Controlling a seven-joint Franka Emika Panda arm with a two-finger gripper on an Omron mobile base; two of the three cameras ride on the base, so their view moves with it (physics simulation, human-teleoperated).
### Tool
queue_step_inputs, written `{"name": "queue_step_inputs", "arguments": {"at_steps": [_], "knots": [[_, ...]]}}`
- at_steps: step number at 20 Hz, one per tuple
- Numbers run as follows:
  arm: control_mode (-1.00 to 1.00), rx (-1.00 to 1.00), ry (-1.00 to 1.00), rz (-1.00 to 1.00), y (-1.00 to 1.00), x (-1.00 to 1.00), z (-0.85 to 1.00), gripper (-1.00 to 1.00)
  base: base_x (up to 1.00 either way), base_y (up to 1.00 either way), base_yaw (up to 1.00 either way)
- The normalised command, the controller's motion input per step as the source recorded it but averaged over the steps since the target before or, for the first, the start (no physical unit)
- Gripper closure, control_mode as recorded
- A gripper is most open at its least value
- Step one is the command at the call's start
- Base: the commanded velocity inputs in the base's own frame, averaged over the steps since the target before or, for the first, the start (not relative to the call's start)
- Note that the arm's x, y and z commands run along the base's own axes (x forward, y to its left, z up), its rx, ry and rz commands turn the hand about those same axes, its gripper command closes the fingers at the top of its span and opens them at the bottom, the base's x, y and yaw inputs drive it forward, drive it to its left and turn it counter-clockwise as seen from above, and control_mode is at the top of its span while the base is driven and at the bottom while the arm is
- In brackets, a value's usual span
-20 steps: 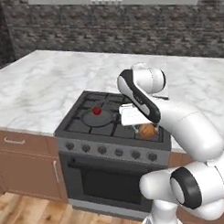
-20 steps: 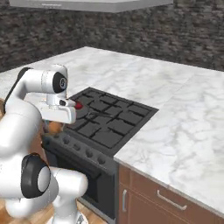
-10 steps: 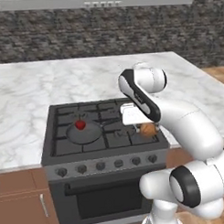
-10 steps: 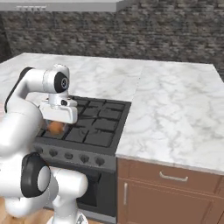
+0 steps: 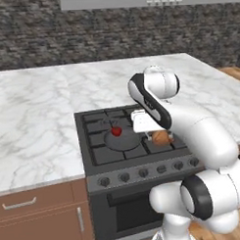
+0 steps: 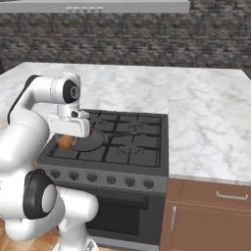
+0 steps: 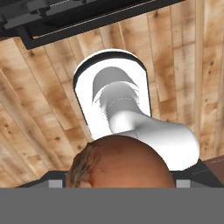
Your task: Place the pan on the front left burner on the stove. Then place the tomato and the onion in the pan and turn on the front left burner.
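Base has driven since the earlier frames: whole scene shifted, the stove (image 5: 130, 156) now sits more square-on in both base views, camera moved, not the objects

The pan (image 5: 123, 139) sits on the front left burner (image 5: 115, 144), same spot on the grate as before; in the right base view its thin handle runs off toward 3 o'clock across the grates. The tomato (image 5: 116, 131) lies inside the pan, at about 11 o'clock from the pan's centre in the left base view, unchanged relative to the pan

The gripper (image 5: 160, 135) hangs low beside the stove's right front area in the left base view, roughly 3 o'clock of the pan and apart from it. The onion (image 5: 162, 137) sits between the jaws, held off the grate, not in the pan. Arm pose relative to the base looks the same as half a second ago, onion in the same place under the hand

In the right base view the gripper (image 6: 66, 140) is at 9 o'clock of the pan with the onion (image 6: 65, 141) just under the white hand. Hand view: the onion (image 7: 120, 162) fills the bottom centre at 6 o'clock, papery brown patch on its left. Jaws stand wide, closed on the onion's sides
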Motion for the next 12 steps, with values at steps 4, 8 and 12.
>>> {"name": "queue_step_inputs", "arguments": {"at_steps": [4,8,12], "knots": [[1.00,0.00,0.00,0.00,0.00,0.00,0.00,1.00,0.00,-0.17,-0.01],[1.00,0.00,0.00,0.00,0.00,0.00,0.00,1.00,0.00,-0.70,-0.01],[1.00,0.00,0.00,0.00,0.00,0.00,0.00,1.00,0.06,-0.48,0.00]]}}
